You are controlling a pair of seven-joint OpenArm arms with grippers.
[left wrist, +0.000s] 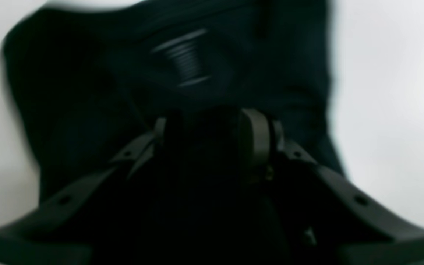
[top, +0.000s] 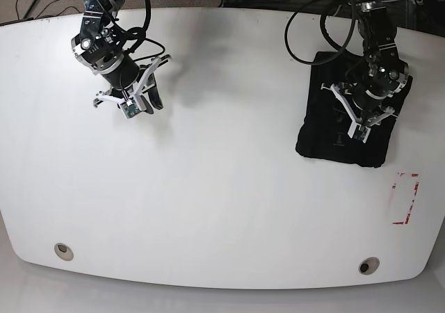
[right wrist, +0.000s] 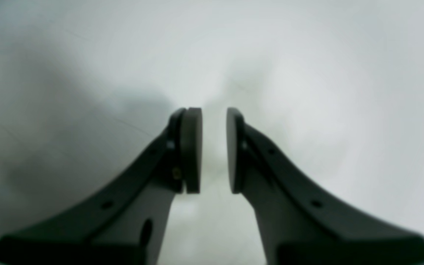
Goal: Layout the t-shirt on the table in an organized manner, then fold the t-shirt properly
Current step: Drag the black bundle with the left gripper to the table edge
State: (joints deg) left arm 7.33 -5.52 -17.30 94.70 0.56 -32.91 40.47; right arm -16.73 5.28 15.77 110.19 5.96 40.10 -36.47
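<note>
A: Where is the t-shirt (top: 350,111) noted on the tabletop (top: 222,209)?

B: It is recorded as a compact dark rectangle at the far right, just beyond the red-outlined mark (top: 405,199). Its long axis is seen to run far to near, with a slight tilt. It appears already folded, though this is offered as a judgement only.

A: And the left claw (top: 363,122)?

B: It is positioned directly over the bundle. In the left wrist view the left claw (left wrist: 212,147) is seen with dark cloth well below its parted pads, so the fabric is not gripped. The view is blurred.

A: The right claw (top: 142,97)?

B: It is held at the far left, well apart from the shirt. In its wrist view the right claw (right wrist: 214,151) is shown with a narrow gap and only bare white surface between the pads. Nothing is held.

A: Which arm is favoured for the coming move?

B: The left arm is judged nearer, with the shirt directly beneath it. The whole tabletop would have to be crossed by the right arm.
</note>
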